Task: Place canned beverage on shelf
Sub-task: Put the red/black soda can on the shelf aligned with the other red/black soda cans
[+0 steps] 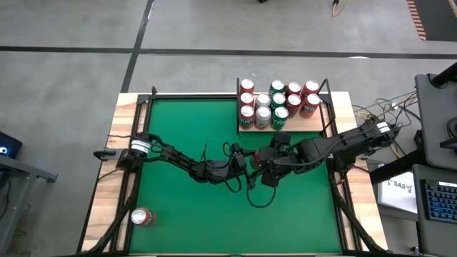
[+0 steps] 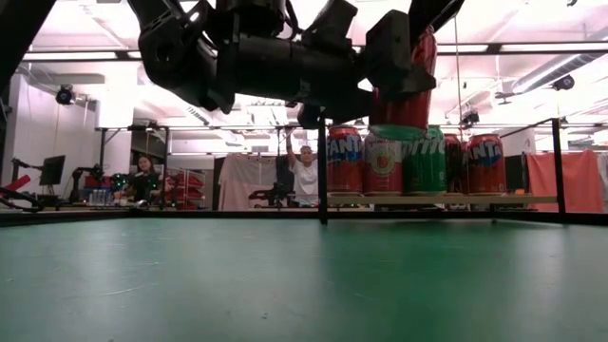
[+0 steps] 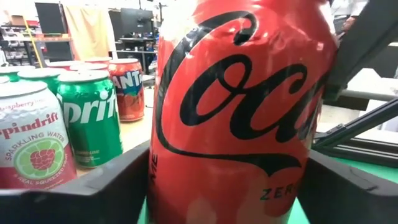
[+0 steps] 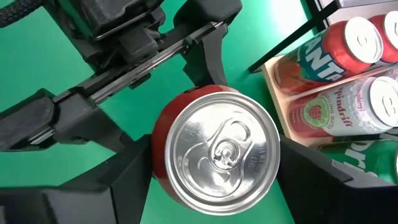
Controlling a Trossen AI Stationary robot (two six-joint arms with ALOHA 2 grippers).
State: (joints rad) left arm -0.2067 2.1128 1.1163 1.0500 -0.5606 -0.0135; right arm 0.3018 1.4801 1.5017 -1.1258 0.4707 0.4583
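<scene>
A red Coca-Cola Zero can (image 3: 236, 112) hangs upright above the green tabletop near its middle; it also shows in the low view (image 2: 407, 90). My left gripper (image 1: 241, 158) reaches it from the table's left and is opening to let go of it. My right gripper (image 1: 265, 163) comes from the right and above, with its fingers closed against the can, whose silver top (image 4: 224, 152) faces its camera. The pale wooden shelf (image 1: 246, 129) stands at the far right and carries several upright cans. My left gripper has the can's side wall (image 3: 158, 180) between its two fingers, about halfway up the can. The fingers come level from the table's left. The can stands upright in the hold, clear of the table. My right gripper has one finger on each side of the can's upper wall (image 4: 159, 171), just below the rim. The fingers (image 4: 134, 183) slant down from above and from the table's right. The can stays upright and clear of the table.
Another red can (image 1: 143, 217) stands upright near the table's near left corner. The shelf's black rods (image 2: 322, 166) rise at its corners. Spindrift, Sprite and Fanta cans (image 3: 87, 121) fill the shelf's near rows. People (image 2: 306, 171) stand in the room beyond.
</scene>
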